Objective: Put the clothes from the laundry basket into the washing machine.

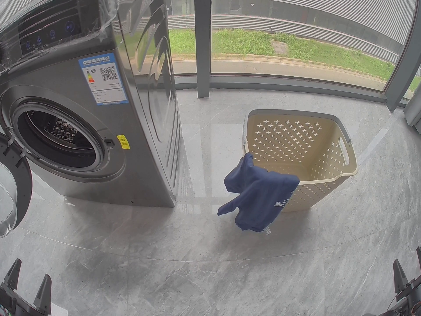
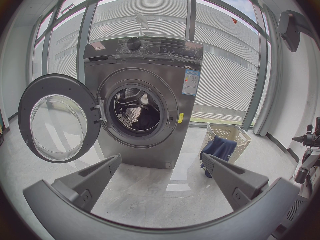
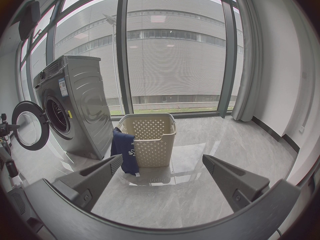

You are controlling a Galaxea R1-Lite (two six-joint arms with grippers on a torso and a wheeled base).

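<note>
A beige laundry basket stands on the floor to the right of a grey washing machine. A dark blue garment hangs over the basket's near-left rim, down its outside. The machine's round door is swung wide open, showing the drum. My left gripper is open at the bottom left, far from the garment. My right gripper is open at the bottom right, empty.
Grey tiled floor lies between me and the machine and basket. Floor-to-ceiling windows with a frame post run behind both. A curtain and white wall stand to the right.
</note>
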